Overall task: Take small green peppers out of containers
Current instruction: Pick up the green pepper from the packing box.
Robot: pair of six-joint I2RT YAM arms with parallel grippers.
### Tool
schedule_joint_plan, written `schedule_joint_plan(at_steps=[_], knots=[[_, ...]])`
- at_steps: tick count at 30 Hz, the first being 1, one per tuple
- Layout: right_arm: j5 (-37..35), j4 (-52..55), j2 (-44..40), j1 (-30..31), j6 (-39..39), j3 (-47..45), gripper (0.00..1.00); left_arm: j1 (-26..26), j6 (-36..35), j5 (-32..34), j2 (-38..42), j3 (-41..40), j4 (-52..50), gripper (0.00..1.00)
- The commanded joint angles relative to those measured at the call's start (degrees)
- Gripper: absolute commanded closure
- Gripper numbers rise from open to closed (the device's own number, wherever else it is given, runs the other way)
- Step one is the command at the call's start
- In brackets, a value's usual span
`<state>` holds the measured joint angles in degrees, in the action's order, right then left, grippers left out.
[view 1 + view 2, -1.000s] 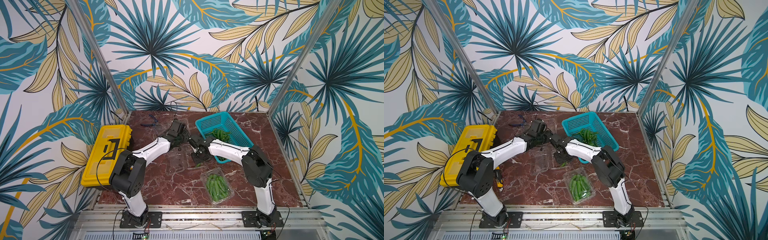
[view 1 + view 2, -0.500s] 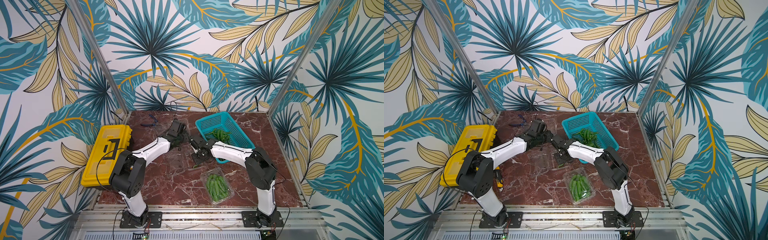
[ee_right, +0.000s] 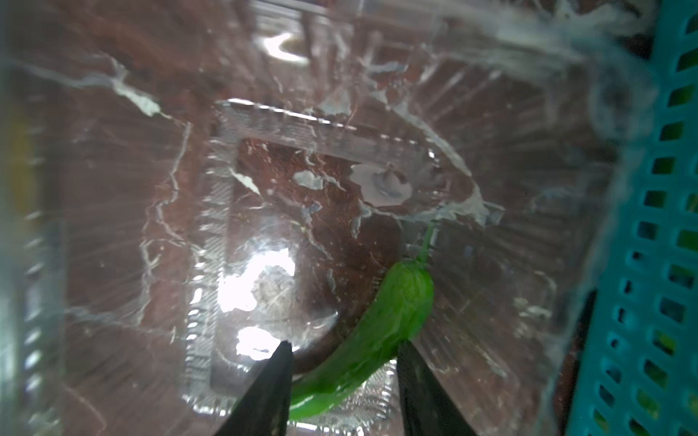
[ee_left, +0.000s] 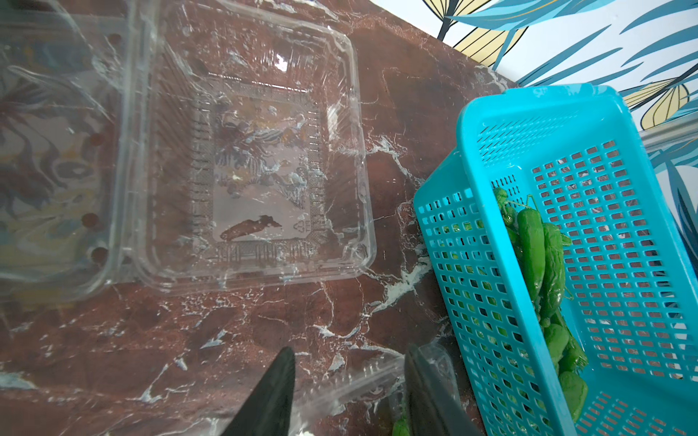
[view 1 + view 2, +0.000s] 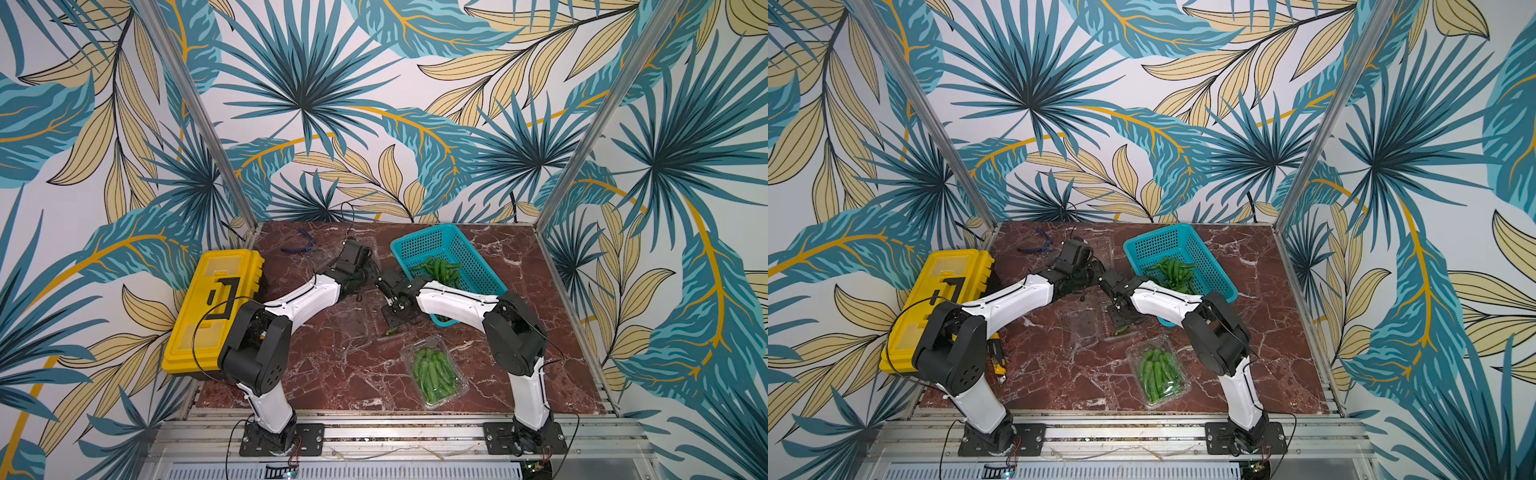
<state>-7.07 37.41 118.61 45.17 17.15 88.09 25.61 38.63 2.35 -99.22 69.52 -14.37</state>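
An open clear container (image 5: 358,321) lies mid-table with one small green pepper (image 3: 389,321) in it. My right gripper (image 3: 343,345) is down inside this container, open, and the pepper lies slanted between its fingers. My left gripper (image 4: 349,351) is open and straddles the clear rim of that container beside the basket. A second container (image 5: 434,372), packed with small green peppers (image 5: 1156,372), sits near the front. A third container (image 4: 257,162) lies open and empty at the back.
A teal basket (image 5: 424,230) at the back right holds several peppers (image 4: 540,256) and stands close beside both grippers. A yellow toolbox (image 5: 212,307) fills the left edge, with a utility knife (image 5: 998,357) by it. Blue-handled pliers (image 5: 301,245) lie at the back.
The right arm has shifted slightly over the middle container and its fingers have narrowed a little around the pepper. The left arm has stayed still.
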Motion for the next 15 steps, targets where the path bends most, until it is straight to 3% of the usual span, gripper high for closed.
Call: schedule_joint_plan(at_steps=[1, 9, 15], knots=[[0.28, 1.89, 2.42, 0.54, 0.87, 1.22, 0.56, 0.06, -1.1, 0.55, 2.62, -1.22, 0.49, 0.52], [2.16, -0.32, 3.21, 0.54, 0.7, 1.38, 0.66, 0.06, -1.29, 0.55, 2.81, -1.57, 0.4, 0.52], [3.24, -3.86, 1.51, 0.54, 0.44, 0.27, 0.91, 0.06, -1.5, 0.55, 2.37, -1.36, 0.31, 0.51]])
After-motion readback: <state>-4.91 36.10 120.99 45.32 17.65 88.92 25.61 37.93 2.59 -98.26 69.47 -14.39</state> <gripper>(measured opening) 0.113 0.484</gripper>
